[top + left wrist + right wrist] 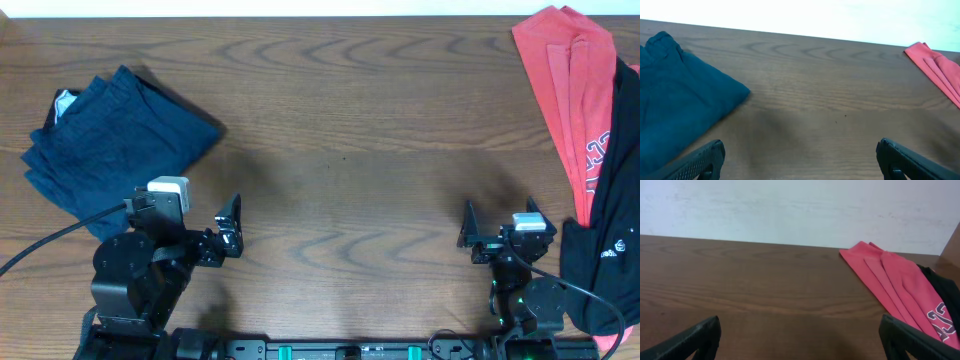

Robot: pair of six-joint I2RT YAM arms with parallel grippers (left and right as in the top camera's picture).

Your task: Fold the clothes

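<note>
Only the overhead shows the white label (65,101) on the navy shorts (115,140), which lie bunched at the far left of the table (340,130). It and the right wrist view both show the black garment (605,270) beside the red jersey (575,90). My left pincer (233,227) and right pincer (468,228) sit near the front edge, both spread wide, holding nothing.

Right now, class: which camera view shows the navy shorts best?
Overhead: the navy shorts show whole, white label included. The left wrist view cuts them off at its left edge; the right wrist view misses them.
</note>
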